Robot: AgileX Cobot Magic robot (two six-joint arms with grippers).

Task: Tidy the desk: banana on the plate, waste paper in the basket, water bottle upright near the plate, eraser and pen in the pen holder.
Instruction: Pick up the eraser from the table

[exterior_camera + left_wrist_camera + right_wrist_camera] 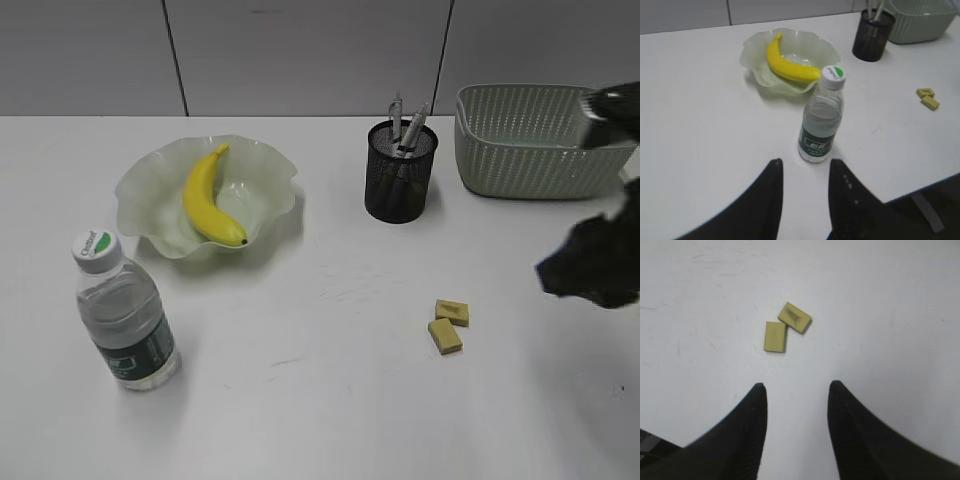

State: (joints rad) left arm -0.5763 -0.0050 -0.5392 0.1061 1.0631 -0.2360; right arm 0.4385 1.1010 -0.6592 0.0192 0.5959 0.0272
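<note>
The banana (210, 198) lies in the pale green plate (150, 190) at the back left. The water bottle (124, 315) stands upright in front of the plate. Two tan erasers (449, 324) lie side by side on the desk (320, 400). The black pen holder (400, 175) holds pens. The basket (535, 145) stands at the back right. No waste paper shows. My left gripper (805, 164) is open and empty just short of the bottle (821, 122). My right gripper (796, 387) is open and empty, short of the erasers (786, 326); its arm (590, 262) is a blur at the right edge.
The grey panelled wall (300, 50) runs behind the desk. In the left wrist view the plate (752, 57), pen holder (872, 37) and basket (920, 22) stand beyond the bottle.
</note>
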